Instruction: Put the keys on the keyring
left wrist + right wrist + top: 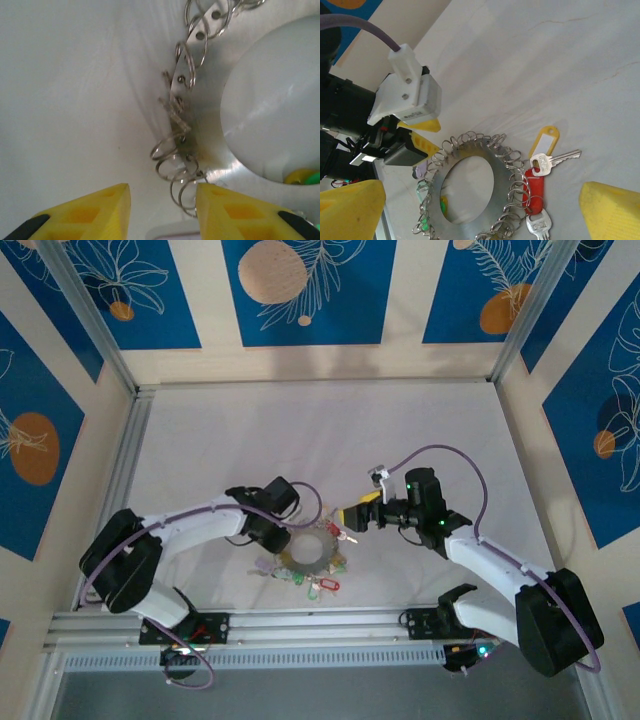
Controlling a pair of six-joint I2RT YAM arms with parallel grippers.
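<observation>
both jaws apart: left pincer [162,200] at the keyring [470,231] rim, right pincer [480,205] near keys [540,164].

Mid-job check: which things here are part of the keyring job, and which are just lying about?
Job: keyring, keys on yellow and red tags, left gripper, right gripper.
Background: table, blue patterned wall panels, purple cable.

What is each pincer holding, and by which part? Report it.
Right pincer: open, holding nothing. Left pincer straddles the keyring at its rim, among the small split rings; whether it actually grips cannot be told.
</observation>
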